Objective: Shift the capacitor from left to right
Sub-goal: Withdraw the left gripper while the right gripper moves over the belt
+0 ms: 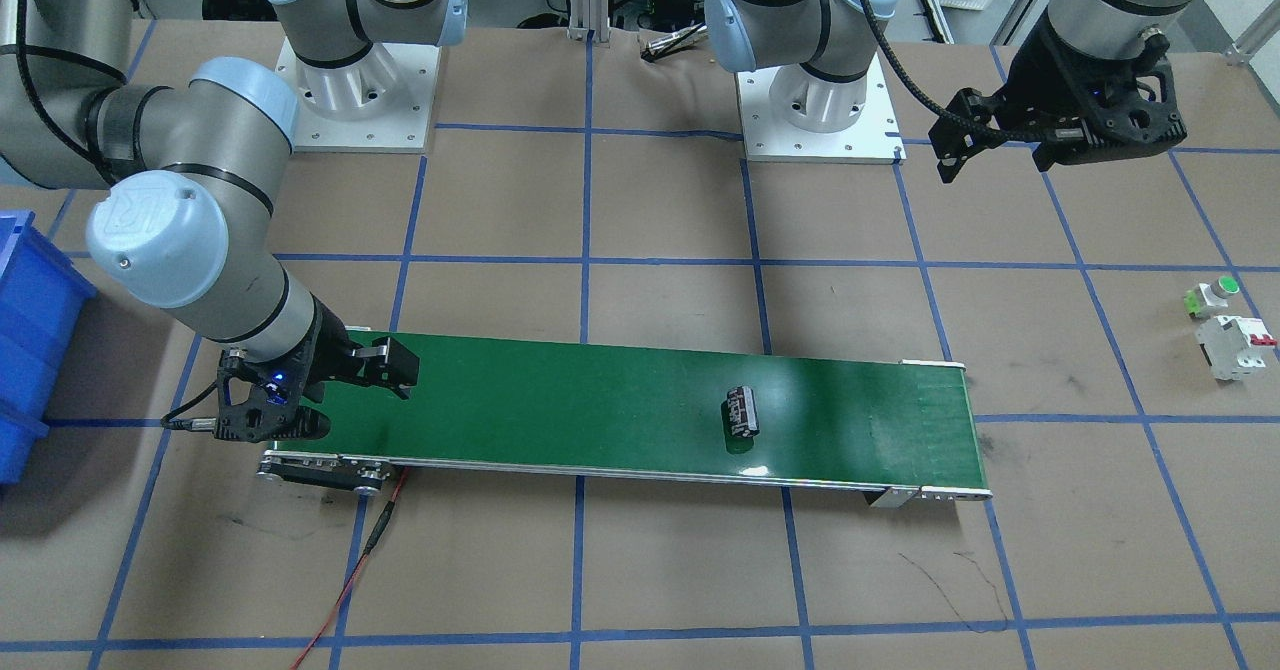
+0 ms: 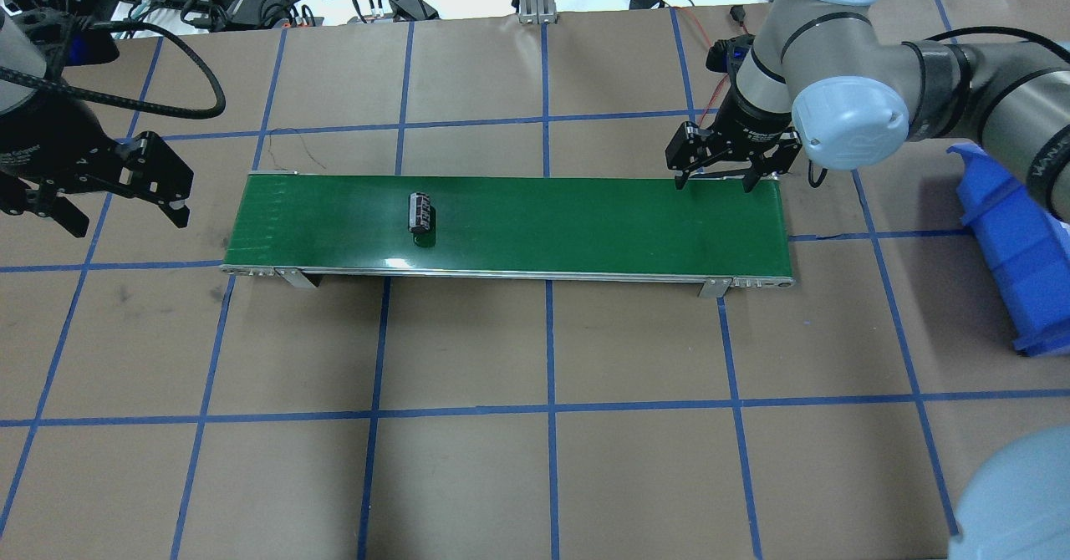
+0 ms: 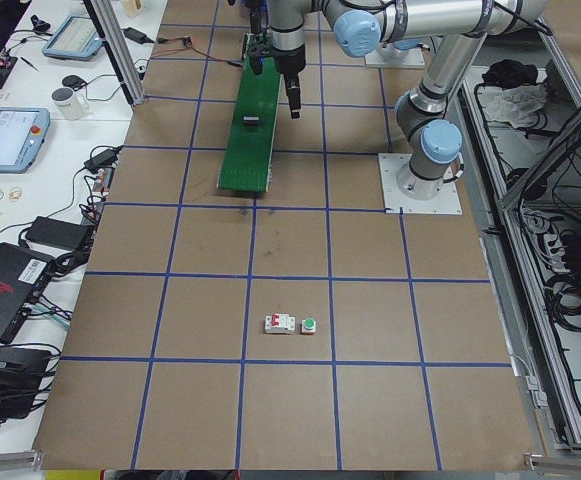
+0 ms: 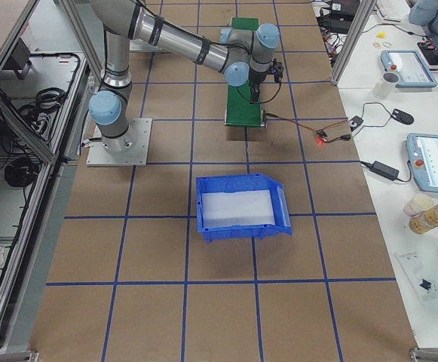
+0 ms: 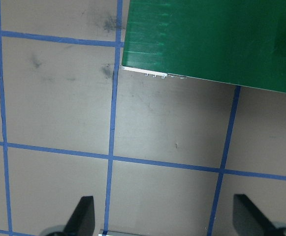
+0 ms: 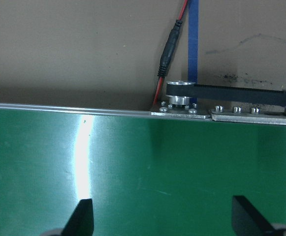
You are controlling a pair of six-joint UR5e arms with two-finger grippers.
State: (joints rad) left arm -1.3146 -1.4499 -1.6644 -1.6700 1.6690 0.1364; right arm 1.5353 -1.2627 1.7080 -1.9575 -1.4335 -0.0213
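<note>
Right gripper [image 2: 715, 182] gapes, well apart from the seemingly sideways capacitor [image 2: 420, 213].

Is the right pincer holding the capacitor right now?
No, the capacitor lies by itself on the green conveyor belt, well apart from the open right pincer at the belt's other end.

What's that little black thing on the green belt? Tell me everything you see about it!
The capacitor is a small, stubby black cylinder with pale stripes on its side. It seems to lie on its side across the green conveyor belt, nearer the robot's left end. Only the belt touches it; nothing grips it.
</note>
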